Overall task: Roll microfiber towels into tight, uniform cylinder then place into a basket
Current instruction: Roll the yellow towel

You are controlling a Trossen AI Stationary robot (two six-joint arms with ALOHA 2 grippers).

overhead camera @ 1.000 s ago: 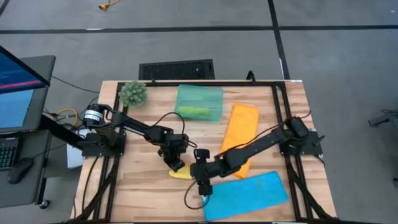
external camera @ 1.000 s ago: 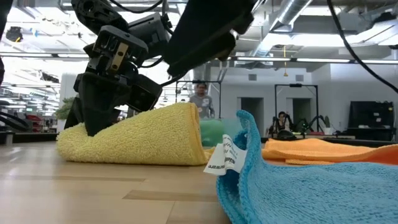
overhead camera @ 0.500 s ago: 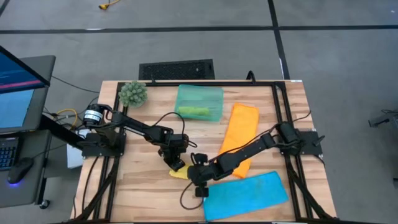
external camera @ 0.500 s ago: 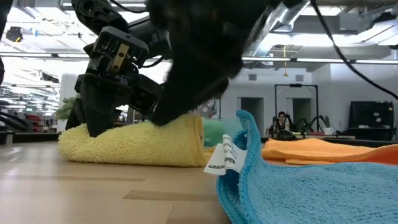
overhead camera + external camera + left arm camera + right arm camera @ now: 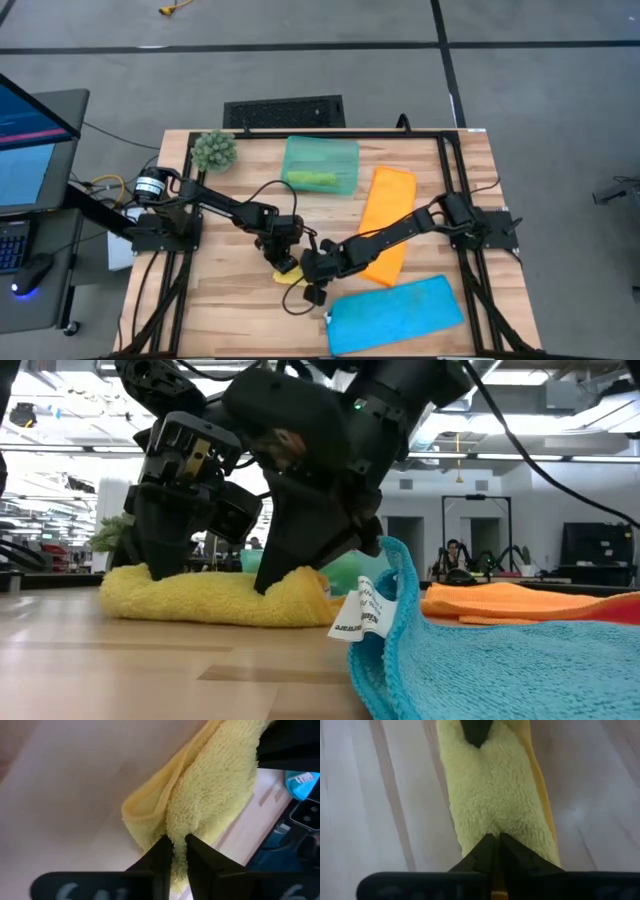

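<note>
While both arms meet near table centre, left gripper (image 5: 285, 262) and right gripper (image 5: 312, 272) each pinch the yellow towel (image 5: 215, 598), fingers nearly closed on a thin fold of cloth. Yellow towel lies as a low, flattened roll on the table (image 5: 230, 300), left gripper at its 10 o'clock end, right gripper at its 4 o'clock end. Blue towel (image 5: 395, 313) lies flat at 4 o'clock from it. Orange towel (image 5: 385, 215) lies at 2 o'clock. Basket (image 5: 320, 165) sits at 12 o'clock, a green towel roll (image 5: 312, 180) inside.
</note>
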